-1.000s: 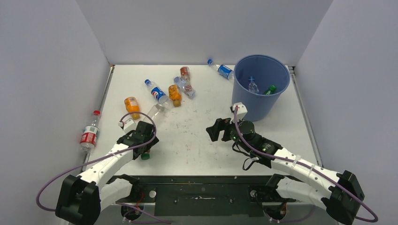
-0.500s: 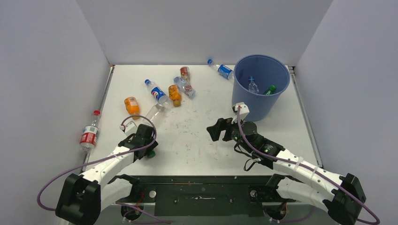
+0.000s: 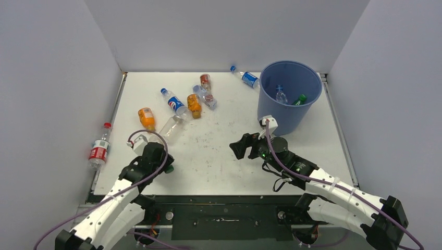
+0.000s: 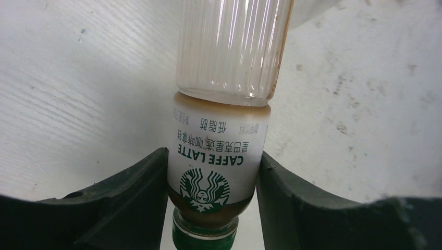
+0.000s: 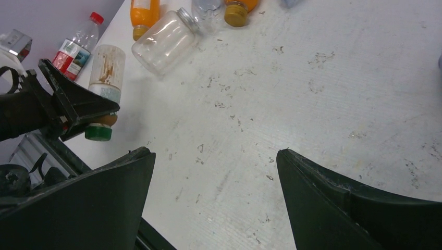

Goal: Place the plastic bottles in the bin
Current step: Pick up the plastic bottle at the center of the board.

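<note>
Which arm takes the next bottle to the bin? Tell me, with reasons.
Right. The left gripper clamps the latte bottle on both sides, so it probably next needs handing over to the right gripper. The right gripper sits nearer the bin and is open, holding nothing.

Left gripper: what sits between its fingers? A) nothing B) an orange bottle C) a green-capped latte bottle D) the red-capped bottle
C: in the left wrist view the left gripper has its two fingers against either side of the latte bottle at the label, with the green cap nearest the camera.
</note>
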`<state>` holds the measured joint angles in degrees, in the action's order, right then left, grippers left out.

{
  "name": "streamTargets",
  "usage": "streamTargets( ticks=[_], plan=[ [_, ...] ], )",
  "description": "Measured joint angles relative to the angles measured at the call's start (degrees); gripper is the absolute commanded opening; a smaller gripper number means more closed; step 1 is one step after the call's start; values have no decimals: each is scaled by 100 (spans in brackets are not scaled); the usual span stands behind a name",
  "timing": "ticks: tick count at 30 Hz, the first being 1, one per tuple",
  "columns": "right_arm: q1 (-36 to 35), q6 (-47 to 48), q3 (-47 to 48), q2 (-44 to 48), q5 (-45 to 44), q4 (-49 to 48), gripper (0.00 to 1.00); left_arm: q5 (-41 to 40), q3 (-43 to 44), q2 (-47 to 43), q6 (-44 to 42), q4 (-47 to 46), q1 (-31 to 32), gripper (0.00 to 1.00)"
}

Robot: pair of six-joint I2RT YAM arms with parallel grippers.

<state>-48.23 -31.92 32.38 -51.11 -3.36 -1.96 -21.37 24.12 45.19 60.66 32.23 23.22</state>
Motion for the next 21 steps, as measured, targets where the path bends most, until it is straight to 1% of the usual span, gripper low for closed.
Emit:
streamTargets(
  ticks=[3,5,7,9,13,15,18,21],
  plan=[
    [-46,44,0,35,190,-11,90,90,205,-815,-31,363,118,33],
    [-68,72,0,57,369,-48,90,195,400,-1281,-90,409,153,31],
    [-105,79,0,61,603,-177,90,396,603,-1725,-116,291,160,29],
    [-166,68,0,42,807,-350,90,669,688,-1930,-94,-52,160,26],
    [-551,11,9,-214,946,-925,91,1272,638,-1808,221,-1095,238,23],
    [-852,4,9,-389,885,-1209,91,1408,560,-1639,407,-1663,378,22],
    [-1248,-9,22,-634,645,-1663,91,1390,472,-1390,603,-2389,752,22],
    [-1425,-55,101,-918,409,-2114,91,1064,422,-1176,632,-3082,1377,22]
  ],
)
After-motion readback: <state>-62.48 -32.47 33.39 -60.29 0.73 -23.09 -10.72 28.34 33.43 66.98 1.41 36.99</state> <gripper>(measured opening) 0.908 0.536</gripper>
